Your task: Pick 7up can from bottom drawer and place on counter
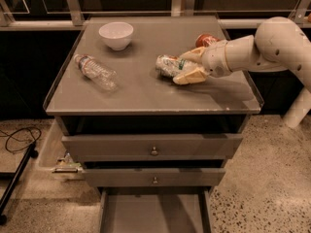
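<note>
The 7up can (168, 65), pale silver-white with green markings, lies on its side over the counter (146, 93) at centre right. My gripper (181, 66) reaches in from the right and is opening at the can, its tan fingers (190, 74) above and below it. I cannot tell whether the can touches the counter top. The bottom drawer (153, 212) is pulled open at the bottom of the view and its grey floor shows nothing inside.
A white bowl (116, 35) stands at the counter's back left. A clear plastic bottle (95, 72) lies on its side at the left. An orange-red can (206, 39) stands behind my gripper. Two knobbed drawers (154, 150) are above the open one. A black cable (19, 139) lies on the floor left.
</note>
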Controlling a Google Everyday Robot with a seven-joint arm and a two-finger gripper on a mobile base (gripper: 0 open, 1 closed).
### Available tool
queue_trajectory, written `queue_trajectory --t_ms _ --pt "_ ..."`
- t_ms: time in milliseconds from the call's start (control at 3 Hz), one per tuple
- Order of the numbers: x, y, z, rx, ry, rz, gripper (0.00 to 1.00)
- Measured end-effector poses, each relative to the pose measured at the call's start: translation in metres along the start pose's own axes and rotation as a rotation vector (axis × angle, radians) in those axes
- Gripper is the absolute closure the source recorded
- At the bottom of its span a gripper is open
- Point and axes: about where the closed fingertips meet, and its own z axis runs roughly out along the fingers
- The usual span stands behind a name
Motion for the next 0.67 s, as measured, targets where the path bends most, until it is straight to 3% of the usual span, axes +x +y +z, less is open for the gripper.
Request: queue_trajectory --t_ms 333,667 --pt "0.0000 0.0000 0.0001 0.000 0.000 0.000 0.00" --pt "0.0000 0.0000 0.0001 0.000 0.000 0.000 0.00"
